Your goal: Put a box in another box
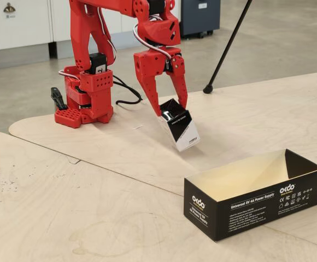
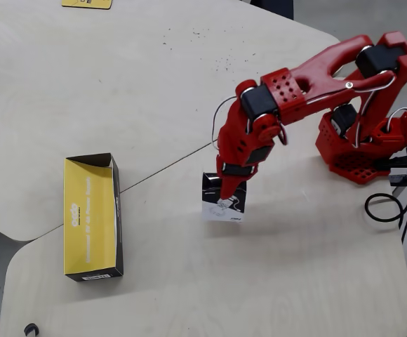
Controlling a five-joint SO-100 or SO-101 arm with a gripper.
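Note:
The small black-and-white carton (image 1: 179, 129) hangs tilted between the fingers of my red gripper (image 1: 171, 109), black half up and white half down, its lower end close to the wooden table. In the overhead view the gripper (image 2: 226, 191) covers the carton's (image 2: 224, 208) top part. The gripper is shut on the carton. The long black box (image 1: 251, 206) with white "Universal 5V 4A Power Supply" print lies open on the table to the front right, its pale inside empty. In the overhead view the box (image 2: 117, 210) lies to the left of the gripper, well apart.
The arm's red base (image 1: 84, 103) stands at the table's back edge, with black cables (image 2: 386, 210) beside it. A black tripod leg (image 1: 227, 49) slants down to the table's back edge. Seams run between the plywood table boards (image 2: 161, 172).

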